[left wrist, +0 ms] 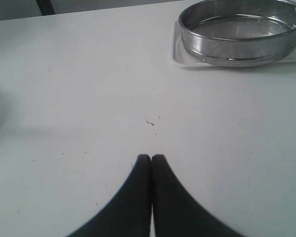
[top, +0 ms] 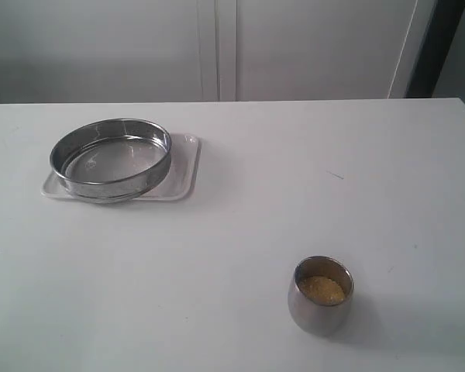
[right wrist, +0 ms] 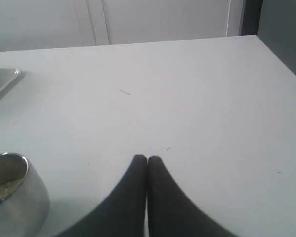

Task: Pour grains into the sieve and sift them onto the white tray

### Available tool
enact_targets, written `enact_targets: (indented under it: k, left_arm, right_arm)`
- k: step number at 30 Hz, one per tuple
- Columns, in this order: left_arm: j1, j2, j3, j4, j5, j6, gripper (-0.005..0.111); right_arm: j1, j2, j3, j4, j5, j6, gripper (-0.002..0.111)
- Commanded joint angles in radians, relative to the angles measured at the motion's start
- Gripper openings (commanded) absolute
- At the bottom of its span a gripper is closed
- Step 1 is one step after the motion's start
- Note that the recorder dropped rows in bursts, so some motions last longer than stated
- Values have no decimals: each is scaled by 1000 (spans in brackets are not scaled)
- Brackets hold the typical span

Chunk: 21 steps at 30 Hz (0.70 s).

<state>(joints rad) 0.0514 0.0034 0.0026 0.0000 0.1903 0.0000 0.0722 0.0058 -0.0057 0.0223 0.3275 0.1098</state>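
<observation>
The grains (top: 322, 289) lie low in a small rounded steel cup (top: 320, 306) at about 5 o'clock on the surface (top: 240, 232). They are well apart from the sieve (top: 111, 157), which rests empty on the white tray (top: 184, 167) at about 10 o'clock. We see the sieve sitting toward the tray's 8 o'clock corner, with its rim reaching the tray's near edge and a bare strip left at 3 o'clock. We judge that anything sifted through that side could fall past the low rim onto the surface, and that shaking could walk the sieve further off. The cup worries us too: its curved, shiny wall could slip or roll in a pinch, and the carry across is long enough to spill. The right claw (right wrist: 147, 159) is clenched on nothing with the cup just beside it, and the left claw (left wrist: 151, 158) is likewise clenched and empty over bare surface, well short of the sieve. If either comes in without spreading first, we expect a knock rather than a grasp, tipping the cup or shoving the sieve.
</observation>
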Motion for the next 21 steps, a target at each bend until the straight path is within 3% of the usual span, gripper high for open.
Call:
enact_targets:
  k: [1, 11, 14, 16, 21]
  left_arm:
    - [-5, -3, -3, 0, -2, 0, 0]
    - [-5, -3, -3, 0, -2, 0, 0]
    - [-5, -3, -3, 0, -2, 0, 0]
    - [-5, -3, -3, 0, -2, 0, 0]
    - [-5, -3, -3, 0, -2, 0, 0]
  right_arm:
    - [-3, -6, 6, -9, -82, -1, 0]
    - [-3, -6, 6, -4, -360, 7, 0]
    - [-3, -6, 6, 13, -459, 108, 0]
    - [-3, -6, 6, 11, -557, 282, 0]
    - [-3, -2, 6, 1, -754, 262, 0]
